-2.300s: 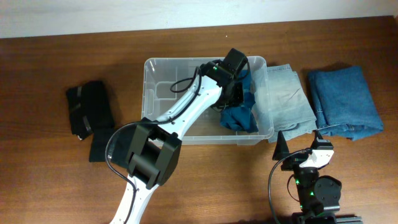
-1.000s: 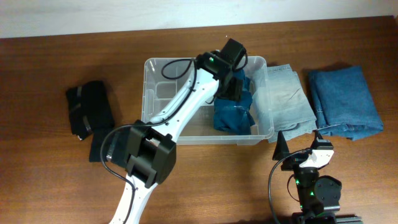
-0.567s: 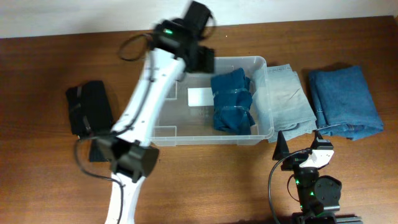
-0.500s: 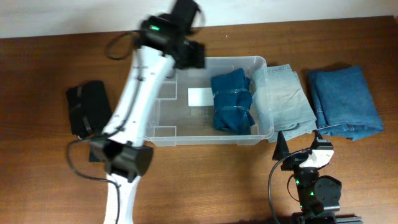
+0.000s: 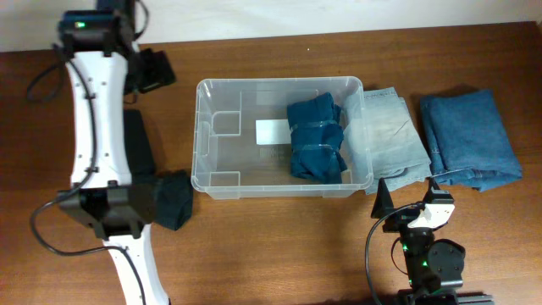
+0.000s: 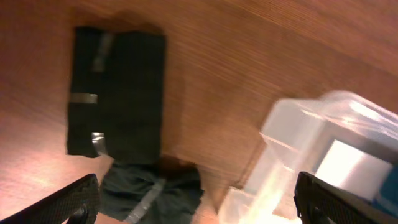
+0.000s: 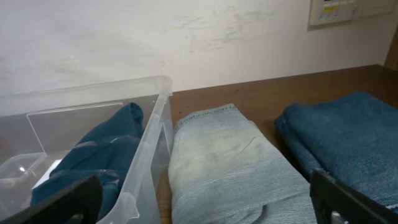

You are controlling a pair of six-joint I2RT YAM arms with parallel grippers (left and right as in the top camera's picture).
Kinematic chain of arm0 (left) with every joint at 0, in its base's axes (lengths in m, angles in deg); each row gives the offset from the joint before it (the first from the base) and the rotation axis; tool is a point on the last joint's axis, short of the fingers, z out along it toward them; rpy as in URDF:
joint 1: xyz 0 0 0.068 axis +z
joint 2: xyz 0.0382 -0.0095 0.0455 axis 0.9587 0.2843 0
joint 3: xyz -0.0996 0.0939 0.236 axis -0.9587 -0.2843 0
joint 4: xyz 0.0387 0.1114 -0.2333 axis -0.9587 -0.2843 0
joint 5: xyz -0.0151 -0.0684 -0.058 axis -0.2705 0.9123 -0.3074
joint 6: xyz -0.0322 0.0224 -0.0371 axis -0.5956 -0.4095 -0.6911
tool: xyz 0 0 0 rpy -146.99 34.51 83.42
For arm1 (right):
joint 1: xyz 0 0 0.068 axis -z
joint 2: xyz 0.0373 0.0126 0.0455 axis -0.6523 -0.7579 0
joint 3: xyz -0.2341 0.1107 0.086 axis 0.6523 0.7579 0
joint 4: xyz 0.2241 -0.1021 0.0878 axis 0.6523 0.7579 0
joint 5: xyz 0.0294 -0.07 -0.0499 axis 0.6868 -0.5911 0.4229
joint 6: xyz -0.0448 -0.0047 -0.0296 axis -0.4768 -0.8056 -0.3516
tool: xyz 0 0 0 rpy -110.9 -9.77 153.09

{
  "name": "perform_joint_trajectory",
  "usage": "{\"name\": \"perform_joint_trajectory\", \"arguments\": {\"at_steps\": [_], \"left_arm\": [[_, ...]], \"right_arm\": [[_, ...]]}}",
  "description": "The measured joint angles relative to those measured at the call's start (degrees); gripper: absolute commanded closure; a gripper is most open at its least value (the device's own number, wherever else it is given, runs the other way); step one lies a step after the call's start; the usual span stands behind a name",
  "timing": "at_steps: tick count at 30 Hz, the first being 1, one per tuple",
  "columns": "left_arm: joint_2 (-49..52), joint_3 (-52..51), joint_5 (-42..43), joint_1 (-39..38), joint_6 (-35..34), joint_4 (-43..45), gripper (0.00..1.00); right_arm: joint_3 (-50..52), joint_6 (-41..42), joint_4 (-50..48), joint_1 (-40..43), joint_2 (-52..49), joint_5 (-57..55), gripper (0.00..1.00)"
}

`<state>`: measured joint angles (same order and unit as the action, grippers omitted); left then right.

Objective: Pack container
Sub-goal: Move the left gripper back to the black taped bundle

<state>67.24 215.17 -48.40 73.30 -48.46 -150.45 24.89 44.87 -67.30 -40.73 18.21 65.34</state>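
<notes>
While both of my grippers stand spread wide and hold nothing, my left gripper (image 6: 199,202) hangs over the left end of the table (image 5: 279,246), looking down on the black folded clothes (image 6: 115,99) and apart from the container (image 5: 224,157). That clear container sits mid-table with a dark blue folded garment (image 5: 316,140) in its right half. Pale denim (image 5: 389,135) lies just beside its right wall, with blue jeans (image 5: 470,135) beyond. My right gripper (image 7: 208,199) sits low near the front edge, facing the denim.

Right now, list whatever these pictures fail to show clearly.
- Black clothes: overhead, partly covered by the left arm.
- Container: left wrist view, blurred, cut off at the right edge.
- Label: overhead, print too small.
- Blue jeans: right wrist view, cut by the frame.
</notes>
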Motion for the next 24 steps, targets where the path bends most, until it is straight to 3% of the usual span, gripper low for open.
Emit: {"name": "perform_joint_trajectory", "arguments": {"at_steps": [12, 24], "left_arm": [[0.0, -9.6, -3.5, 3.3, 0.2, 1.2, 0.01], [0.0, -24.5, -7.2, 3.3, 0.2, 14.4, 0.01]], "right_arm": [[0.0, 0.0, 0.0, 0.0, 0.0, 0.0, 0.02], [0.0, 0.0, 0.0, 0.0, 0.0, 0.0, 0.02]]}}
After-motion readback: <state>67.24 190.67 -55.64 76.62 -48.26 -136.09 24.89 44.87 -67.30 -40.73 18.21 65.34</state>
